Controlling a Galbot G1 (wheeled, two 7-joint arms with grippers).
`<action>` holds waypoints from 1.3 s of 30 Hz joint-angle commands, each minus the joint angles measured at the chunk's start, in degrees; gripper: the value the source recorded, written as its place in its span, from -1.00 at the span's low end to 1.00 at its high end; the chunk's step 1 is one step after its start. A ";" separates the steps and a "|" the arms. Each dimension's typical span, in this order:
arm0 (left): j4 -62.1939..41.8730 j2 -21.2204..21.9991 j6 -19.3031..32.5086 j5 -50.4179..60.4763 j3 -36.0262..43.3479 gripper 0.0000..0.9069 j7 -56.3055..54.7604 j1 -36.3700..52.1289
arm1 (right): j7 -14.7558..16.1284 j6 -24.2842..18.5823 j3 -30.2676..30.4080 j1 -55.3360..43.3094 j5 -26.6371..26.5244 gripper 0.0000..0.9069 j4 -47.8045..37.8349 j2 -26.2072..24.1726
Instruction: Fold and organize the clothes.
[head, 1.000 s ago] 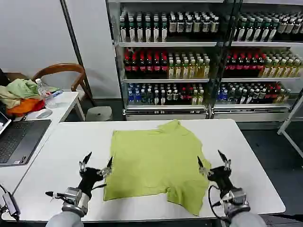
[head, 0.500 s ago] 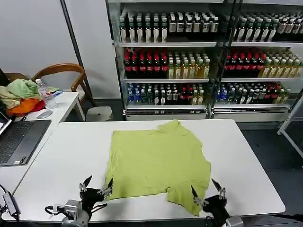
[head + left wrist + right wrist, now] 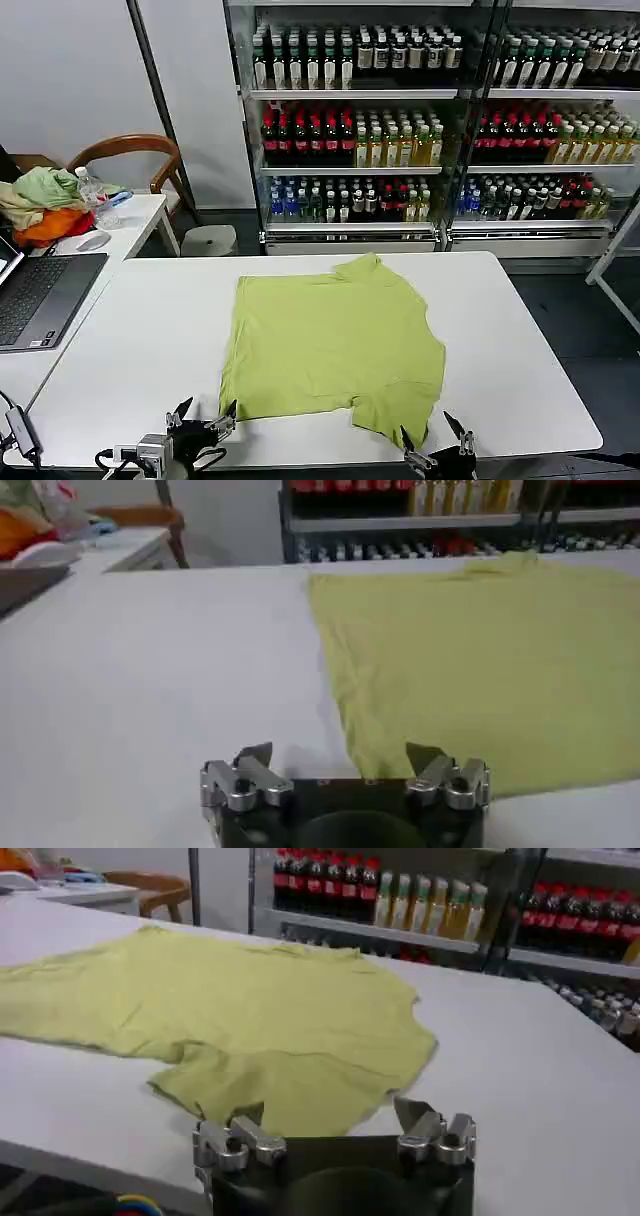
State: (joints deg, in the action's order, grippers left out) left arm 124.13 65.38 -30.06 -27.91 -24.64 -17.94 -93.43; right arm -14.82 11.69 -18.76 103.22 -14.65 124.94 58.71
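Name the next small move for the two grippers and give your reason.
Probably bring both forward to grip the near hem: the T-shirt lies flat and unfolded, while the left gripper and right gripper sit at the table's near edge, jaws open, holding nothing.

Both grippers are alike: the left gripper [image 3: 340, 765] has a black rounded housing with silver metal finger mounts, each fastened by dark screws, and short dark pointed fingertips [image 3: 256, 754]. The right gripper [image 3: 330, 1118] matches it, with a coloured cable at the lower left of its wrist view.
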 commanded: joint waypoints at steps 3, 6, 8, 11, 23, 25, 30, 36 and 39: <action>0.33 0.27 -1.08 -3.20 0.15 1.00 -1.34 -0.53 | -0.45 -0.44 1.39 -0.02 -0.03 1.00 -1.34 0.59; 0.05 0.38 -0.85 -3.14 0.34 1.00 -1.48 -0.31 | -0.33 -0.68 1.83 -0.78 -0.16 1.00 -2.11 0.94; -0.23 0.46 -0.82 -3.13 0.32 1.00 -1.49 -0.15 | -0.29 -0.68 2.39 -1.05 -0.33 1.00 -2.38 1.12; -0.41 0.60 -0.80 -2.96 0.33 1.00 -1.60 -0.10 | -0.28 -0.55 2.83 -0.99 -0.30 1.00 -2.37 1.22; -0.94 1.21 0.31 -2.52 1.77 -0.91 -1.60 -0.44 | -0.39 -0.55 3.49 -0.97 -1.15 -1.00 -2.79 1.20; -0.86 1.30 0.41 -2.47 2.03 -0.89 -1.59 -0.44 | -0.40 -0.52 3.65 -1.10 -1.37 -1.00 -2.94 1.23; -1.13 1.62 0.85 -1.81 2.69 -0.91 -1.37 -0.37 | -0.35 -0.51 4.00 -1.36 -1.56 -1.00 -2.89 1.45; -1.46 1.84 1.46 -0.73 3.15 -0.89 -0.98 -0.28 | 0.70 -1.66 3.46 -1.72 -1.54 -1.00 -2.37 1.26; -1.87 1.69 1.87 -0.56 3.01 -0.91 -0.68 -0.03 | 1.35 -2.34 3.06 -1.31 -1.39 -1.00 -1.69 0.96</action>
State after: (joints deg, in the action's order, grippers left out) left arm 122.55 66.88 -28.23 -28.75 -21.87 -18.37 -93.40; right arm -14.52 10.40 -15.32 101.53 -16.08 122.36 59.93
